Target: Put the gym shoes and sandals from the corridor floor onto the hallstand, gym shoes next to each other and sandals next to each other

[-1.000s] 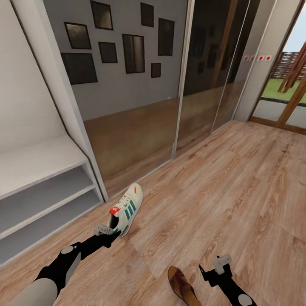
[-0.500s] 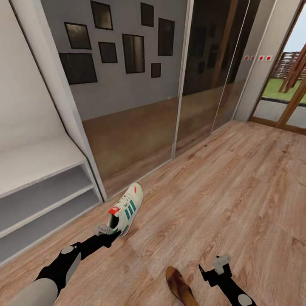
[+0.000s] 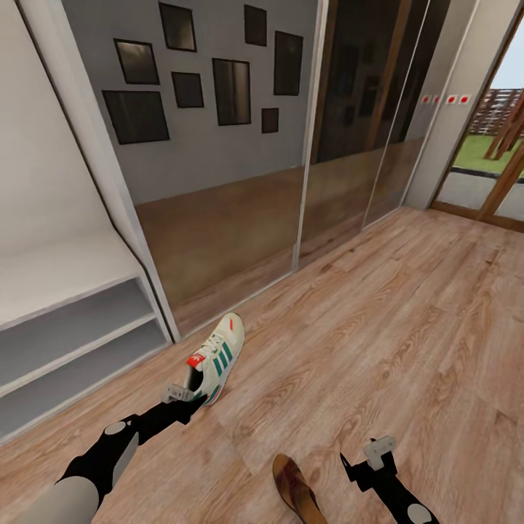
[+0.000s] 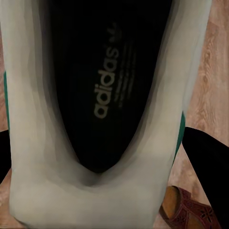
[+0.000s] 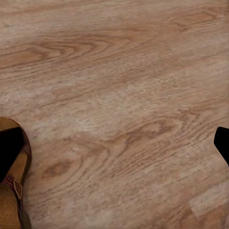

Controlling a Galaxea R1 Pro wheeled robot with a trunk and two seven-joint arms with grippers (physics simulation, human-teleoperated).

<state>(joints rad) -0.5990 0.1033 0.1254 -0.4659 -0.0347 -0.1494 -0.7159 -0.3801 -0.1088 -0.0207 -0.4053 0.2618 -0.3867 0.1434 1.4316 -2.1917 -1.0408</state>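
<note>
Reading "adidas" on the insole of the gym shoe (image 4: 107, 86), I have my left gripper (image 3: 191, 397) pinching its heel above the corridor floor (image 3: 378, 327). My right gripper (image 3: 364, 466) hangs spread beside a sandal (image 3: 295, 489), hallstand (image 3: 73, 320) far left.

Wood-plank flooring (image 3: 378, 320) with visible grain is laid across the corridor. Mirrored sliding doors (image 3: 240, 182) are fitted along one wall; dark picture frames (image 3: 231, 91) are reflected in them. Daylight is admitted through a glazed door (image 3: 495, 153).
</note>
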